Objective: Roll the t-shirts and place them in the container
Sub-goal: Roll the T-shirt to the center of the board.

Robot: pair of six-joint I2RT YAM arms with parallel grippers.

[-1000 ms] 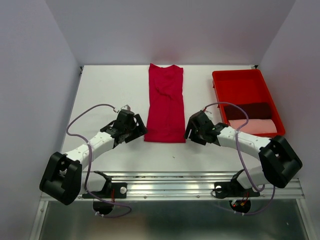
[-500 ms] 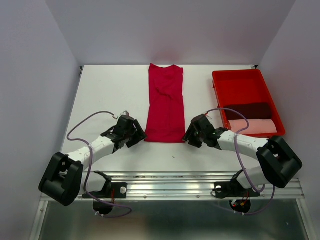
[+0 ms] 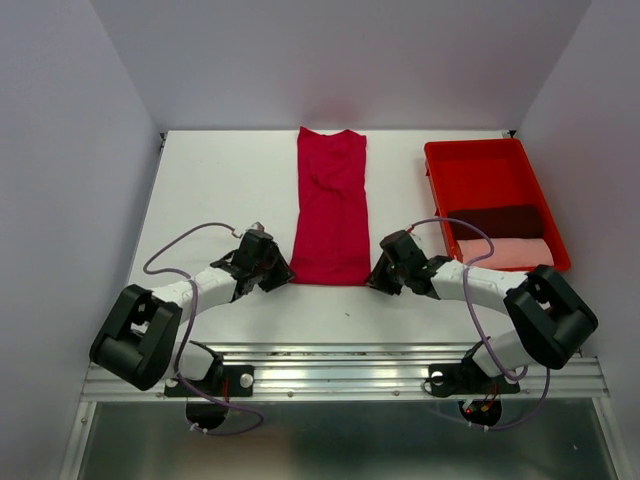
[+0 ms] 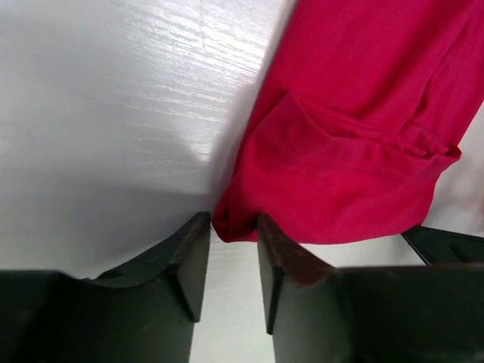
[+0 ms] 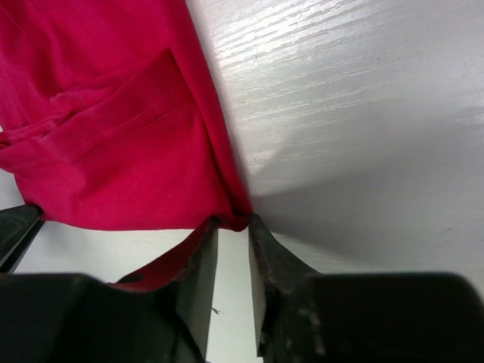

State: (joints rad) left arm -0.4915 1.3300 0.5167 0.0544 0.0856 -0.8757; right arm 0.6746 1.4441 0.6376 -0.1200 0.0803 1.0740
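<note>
Crimson t-shirt [image 3: 330, 205] folded into narrow strip, flat on white table [image 3: 220, 190], near centre. Long axis runs near-to-far, stitched hem end toward arm bases. Left gripper [image 3: 272, 272] at near-left hem corner, right gripper [image 3: 378, 275] at near-right corner. Fingers of each straddle cloth corner with narrow gap; firm pinch or not, cannot tell. Dark maroon t-shirt [image 3: 495, 220] and pale pink t-shirt [image 3: 505, 252] rolled, lying crosswise in red tray [image 3: 480, 160] at right.

Shirt [image 4: 355, 151]: soft matt cloth, stitched hem. Table [image 4: 113, 113]: white, wood-grain texture, slight sheen. Tray [image 3: 480, 175]: glossy red plastic. Fingers [image 5: 193, 287]: matt black plastic.
</note>
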